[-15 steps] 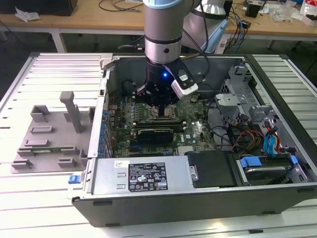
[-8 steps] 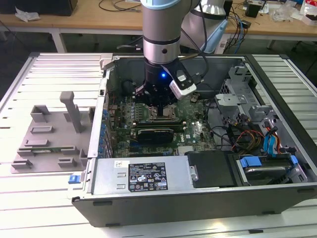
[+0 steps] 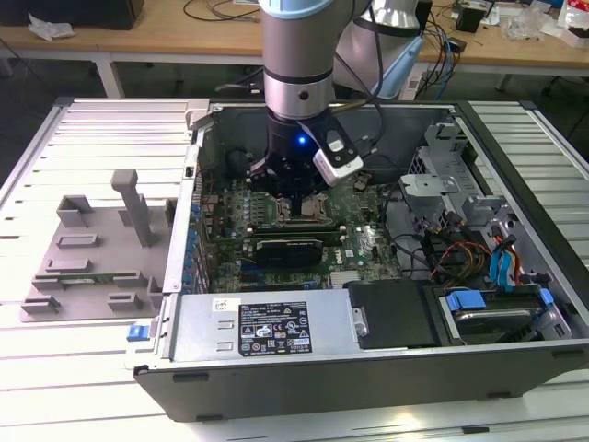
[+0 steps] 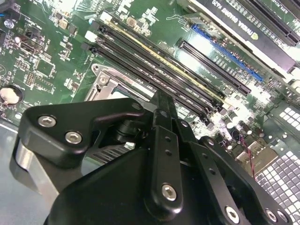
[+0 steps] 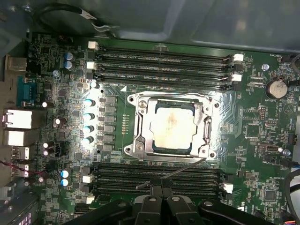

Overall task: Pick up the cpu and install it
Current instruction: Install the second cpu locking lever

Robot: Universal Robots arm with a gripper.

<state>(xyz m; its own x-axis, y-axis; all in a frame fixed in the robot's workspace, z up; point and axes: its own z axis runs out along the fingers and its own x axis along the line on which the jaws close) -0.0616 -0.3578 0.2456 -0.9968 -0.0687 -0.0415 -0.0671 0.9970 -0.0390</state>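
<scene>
Scene: an open computer case (image 3: 368,368) lies on a slatted table (image 3: 37,147), with one robot arm reaching down into it.
Pincer: the gripper (image 3: 293,189) hangs low over the motherboard (image 5: 253,140); in both wrist views its black linkages fill the foreground. Its fingers (image 5: 161,192) appear drawn together with nothing held between them.
Cpu: the cpu (image 5: 172,129), a pale silvery square, sits inside the socket frame (image 5: 136,136), just ahead of the fingertips in the first wrist view and directly under the pincer in the exterior view. It looks seated flat and square to the frame.
Stage: judging from this, the chip is already placed in the socket and the pincer has let go of it.
Doing it well: the chip should lie level with all edges inside the frame; any touch from the pincer should be straight down and light, never sideways.
Around: memory slots (image 5: 164,61) run in rows on both sides of the socket. A thin lever (image 5: 180,171) lies between fingertips and socket.
In the way: that lever and the nearest slot row crowd the fingertips.
Elsewhere: a grey slotted tray (image 3: 92,249) rests on the table, well away from the pincer.
</scene>
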